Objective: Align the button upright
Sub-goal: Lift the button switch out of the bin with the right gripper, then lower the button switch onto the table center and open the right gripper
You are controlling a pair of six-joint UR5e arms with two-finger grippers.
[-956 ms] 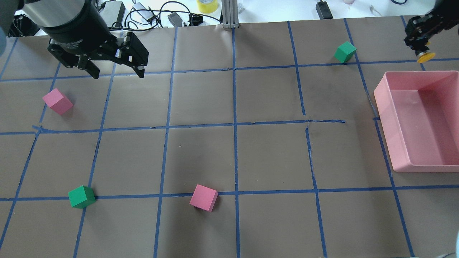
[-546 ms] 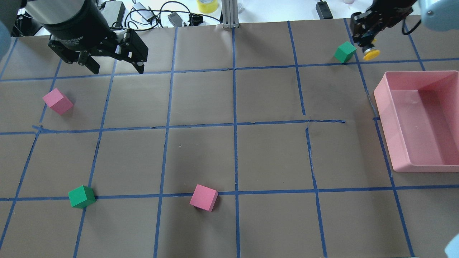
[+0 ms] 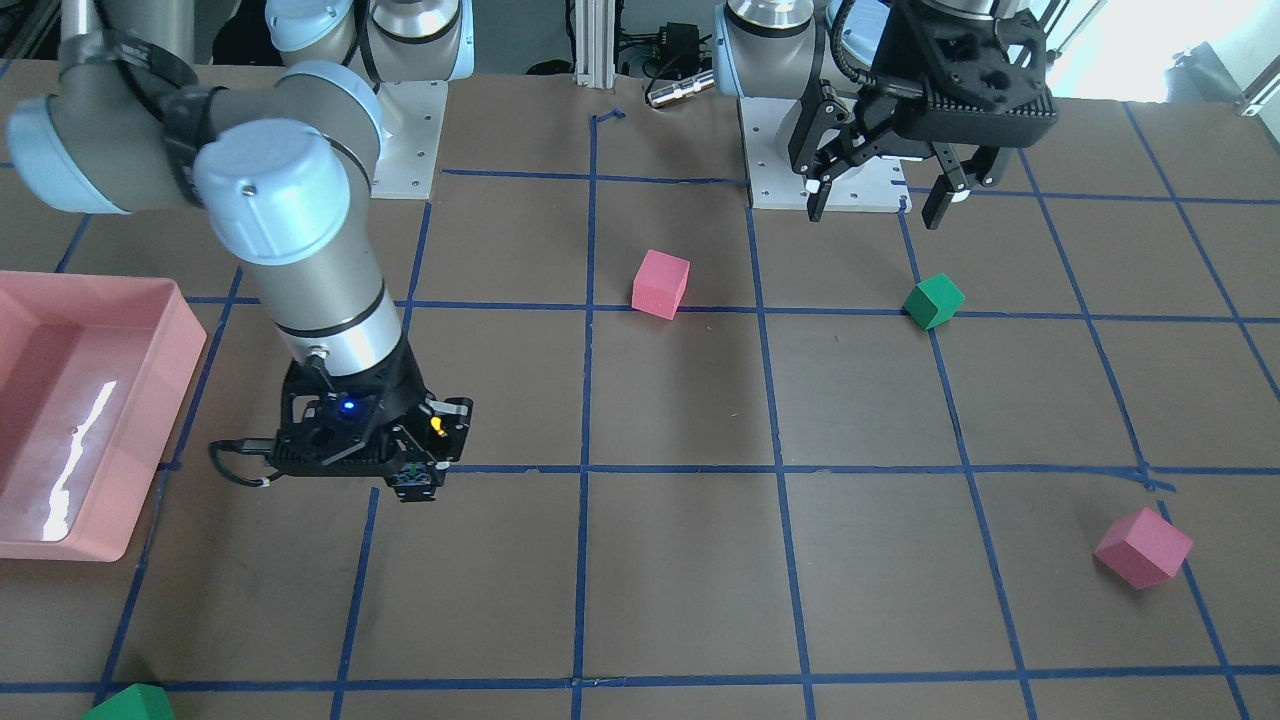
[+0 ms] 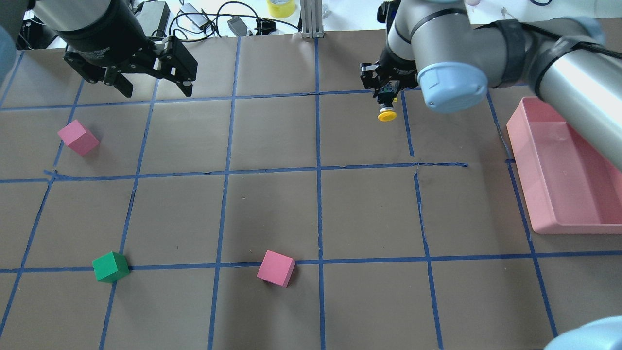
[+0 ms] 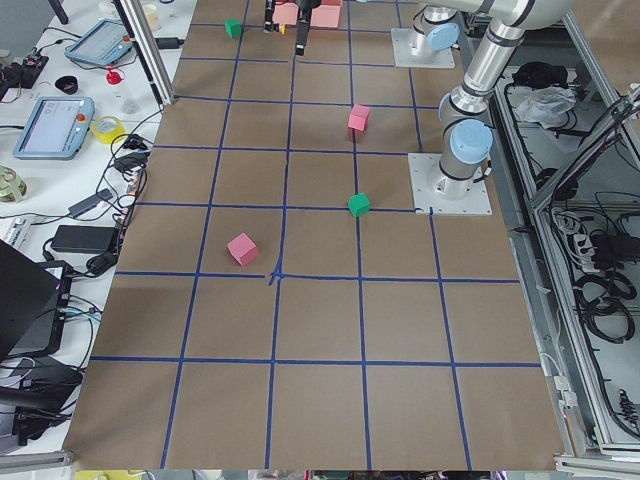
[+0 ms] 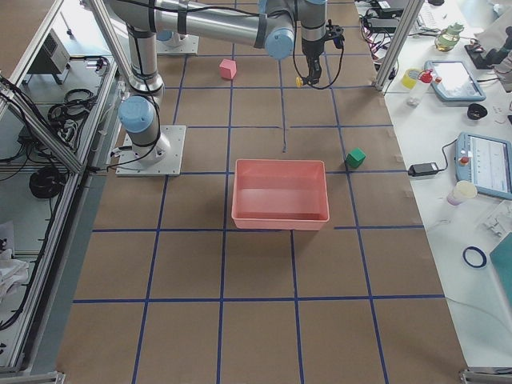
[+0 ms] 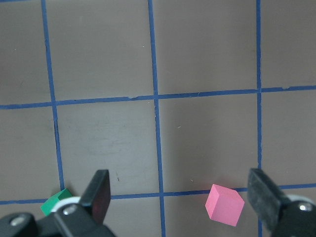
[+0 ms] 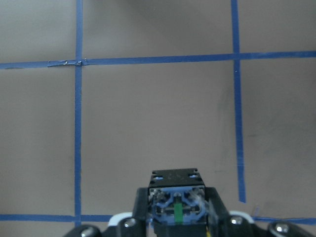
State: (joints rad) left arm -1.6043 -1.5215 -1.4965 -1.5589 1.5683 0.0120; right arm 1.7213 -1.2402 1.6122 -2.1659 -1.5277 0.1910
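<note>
The right hand (image 4: 386, 98) hangs over the far part of the brown, blue-taped worktop (image 4: 272, 146), a little right of centre. It is clenched on the button (image 4: 387, 114). In the overhead view the round yellow cap sticks out below the fingertips, pointing sideways. The right wrist camera looks down onto the button's other end (image 8: 175, 196), a block with blue and green detail that faces the lens, with a finger pressed to each side. So the button is held on its side and seems to be clear of the surface. It is just beside a blue tape line and well apart from the pink tray (image 4: 544, 224) at the right edge.

The left hand (image 4: 156, 91) hovers over the far left corner with its fingers spread wide and nothing between them. Its wrist camera shows only bare worktop, a pink foam cube (image 7: 224, 204) and the corner of a green foam cube (image 7: 55, 203) below it.

The step in hand looks like carrying the grasped button toward a free square. It is not upright yet. Setting it straight down would leave it lying on its side. The next move therefore calls for turning it upright, either by rotating the wrist so the cap faces up or by laying it down and gripping it again. Then it must be lowered squarely onto its base before the fingers let go. The base is small, so a tilted release would probably tip it.
</note>
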